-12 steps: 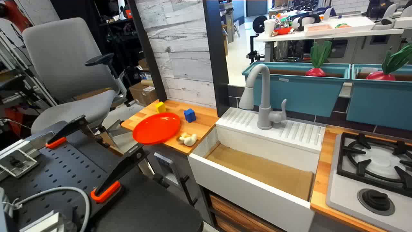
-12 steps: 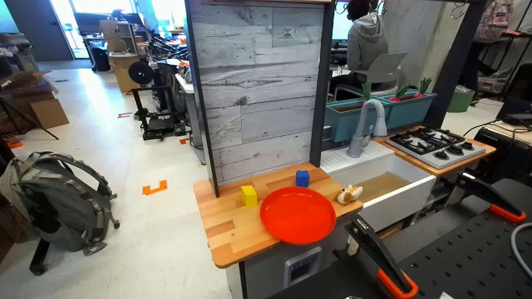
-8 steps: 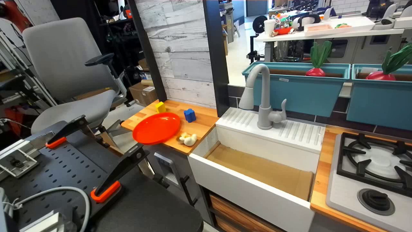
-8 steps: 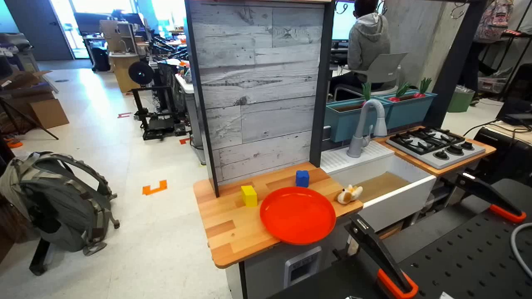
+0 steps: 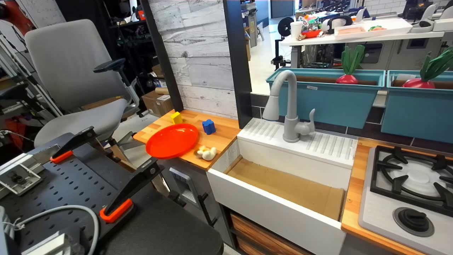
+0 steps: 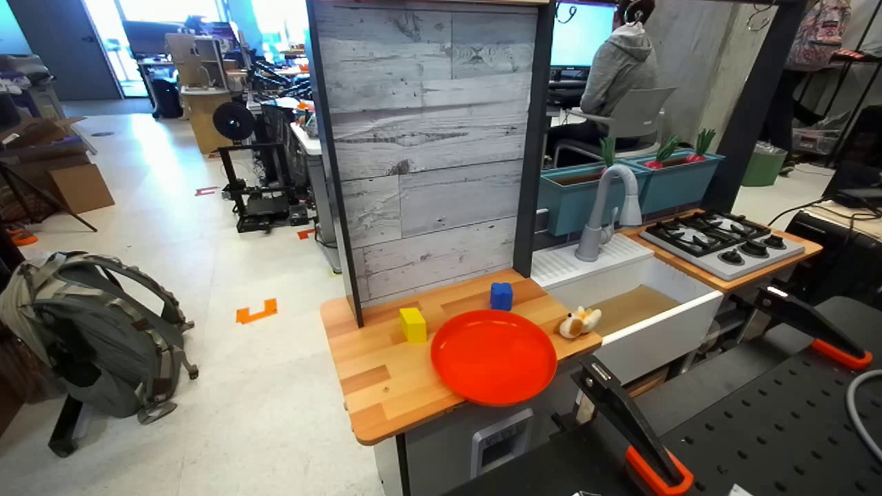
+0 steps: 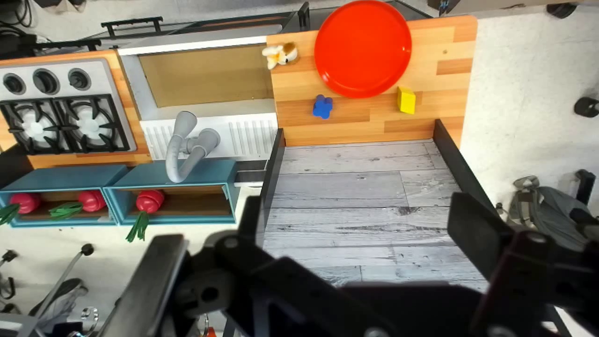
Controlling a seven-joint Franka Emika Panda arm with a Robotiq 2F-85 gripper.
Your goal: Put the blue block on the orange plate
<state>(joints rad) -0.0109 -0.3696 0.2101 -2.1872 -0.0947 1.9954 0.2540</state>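
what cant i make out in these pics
Counter under the orange plate: covered by the plate in all three views.
Claw: body cut off by the wrist view's bottom edge.
Grey cable: cut off by the bottom edge in an exterior view.
Planter label: too small to read in an exterior view.
Seated person: face turned away in an exterior view.

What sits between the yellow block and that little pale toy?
The orange plate does: in the wrist view, part of it crosses the straight line from the yellow block to the toy, with the blue block off to one side.
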